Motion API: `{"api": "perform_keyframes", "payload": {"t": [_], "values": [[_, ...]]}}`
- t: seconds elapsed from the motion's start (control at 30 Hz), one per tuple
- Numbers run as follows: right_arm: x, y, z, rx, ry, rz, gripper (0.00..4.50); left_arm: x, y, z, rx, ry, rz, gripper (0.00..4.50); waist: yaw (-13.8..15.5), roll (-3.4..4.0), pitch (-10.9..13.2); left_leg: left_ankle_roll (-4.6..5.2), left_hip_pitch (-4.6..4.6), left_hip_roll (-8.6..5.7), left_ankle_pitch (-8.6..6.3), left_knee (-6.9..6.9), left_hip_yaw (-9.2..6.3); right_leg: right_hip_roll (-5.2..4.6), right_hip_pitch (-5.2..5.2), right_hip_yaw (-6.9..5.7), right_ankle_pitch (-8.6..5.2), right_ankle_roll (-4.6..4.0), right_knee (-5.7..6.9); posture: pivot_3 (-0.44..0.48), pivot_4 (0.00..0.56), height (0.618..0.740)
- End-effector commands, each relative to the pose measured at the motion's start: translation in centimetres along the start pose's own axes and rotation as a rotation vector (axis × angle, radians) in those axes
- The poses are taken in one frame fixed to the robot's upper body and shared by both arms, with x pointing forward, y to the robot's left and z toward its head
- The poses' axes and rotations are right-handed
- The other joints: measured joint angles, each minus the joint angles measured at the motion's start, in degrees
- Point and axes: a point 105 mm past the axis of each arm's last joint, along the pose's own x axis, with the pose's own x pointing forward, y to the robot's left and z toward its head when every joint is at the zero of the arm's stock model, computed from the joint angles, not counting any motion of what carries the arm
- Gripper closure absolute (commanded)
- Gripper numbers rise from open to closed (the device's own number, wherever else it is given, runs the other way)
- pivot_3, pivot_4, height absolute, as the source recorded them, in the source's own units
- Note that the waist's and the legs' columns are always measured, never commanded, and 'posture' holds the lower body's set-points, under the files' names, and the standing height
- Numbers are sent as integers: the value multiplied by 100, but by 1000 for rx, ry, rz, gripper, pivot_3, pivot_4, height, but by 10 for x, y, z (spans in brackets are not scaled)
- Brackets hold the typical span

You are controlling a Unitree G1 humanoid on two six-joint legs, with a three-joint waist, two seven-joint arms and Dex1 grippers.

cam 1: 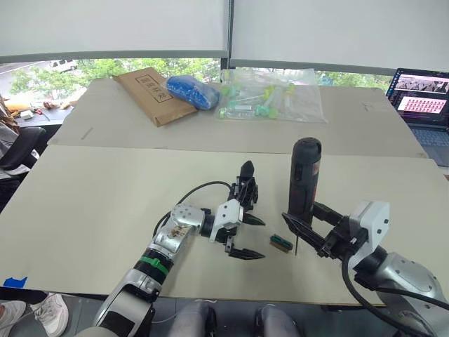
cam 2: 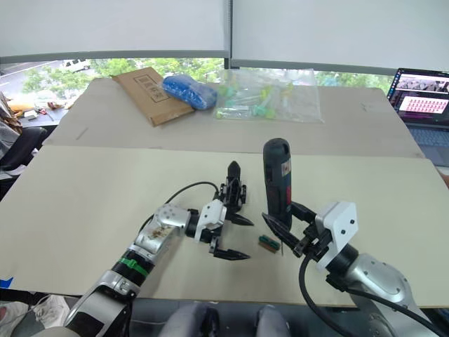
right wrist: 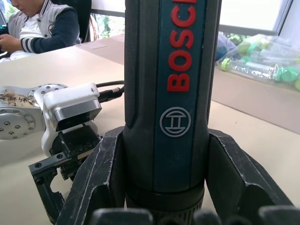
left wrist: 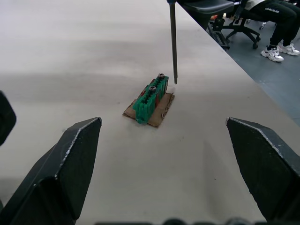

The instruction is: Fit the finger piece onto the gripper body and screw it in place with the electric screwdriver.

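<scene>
The right pincer (cam 1: 303, 232) clamps the electric screwdriver (cam 1: 304, 175) upright low on its stiff, rather heavy barrel, bit hanging just beside the green block (cam 1: 280, 243) on the bench (cam 1: 91, 203), while the left pincer (cam 1: 249, 236) gapes empty near the gripper body (cam 1: 245, 188).

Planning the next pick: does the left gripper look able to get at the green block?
Probably yes: the left gripper is open, facing the green block across bare table; only the electric screwdriver bit hangs nearby.

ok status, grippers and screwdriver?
Right gripper shut on electric screwdriver, upright, bit by the green-and-brown block. Left gripper open, empty. Gripper body just beyond it.
</scene>
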Motion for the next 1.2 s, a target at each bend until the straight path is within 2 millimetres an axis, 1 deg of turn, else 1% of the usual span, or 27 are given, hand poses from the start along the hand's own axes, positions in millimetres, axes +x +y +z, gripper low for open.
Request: {"api": "perform_keyframes", "payload": {"t": [0.03, 0.2, 0.27, 0.53, 1.2], "values": [[-2, 4, 23, -50, -78, 19, 2547, 3, 1, 7, 33, -16, -13, 0, -1, 0, 0, 0, 0, 0, 0, 0, 0, 0, 0, 0, 0, 0, 0, 0, 150, 740], [-3, 2, 40, -23, -168, -11, 2547, 4, 1, 7, 30, -18, -19, 0, -2, 0, 0, 1, 0, 0, -1, 0, 1, -1, 0, 1, 0, 0, -1, 0, 150, 740], [-3, 2, 43, -20, -189, -28, 2547, 4, 0, 7, 25, -20, -26, 0, -3, 0, 0, 1, 0, 0, -1, 0, 1, -1, 0, 1, 0, 0, -1, 0, 150, 740], [1, 4, 36, -33, -180, -53, 2547, 6, 0, 7, 38, -16, -27, 0, 2, -1, 0, 2, 0, -1, -1, 0, 1, -1, 0, 1, 0, 0, -1, 0, 150, 740], [4, 3, 34, -52, -192, -63, 2547, 10, 1, 9, 47, -24, -16, 0, -1, -1, 0, 2, 0, -1, -1, 0, 1, -1, 0, 0, 0, 0, 0, 0, 150, 740]]}}
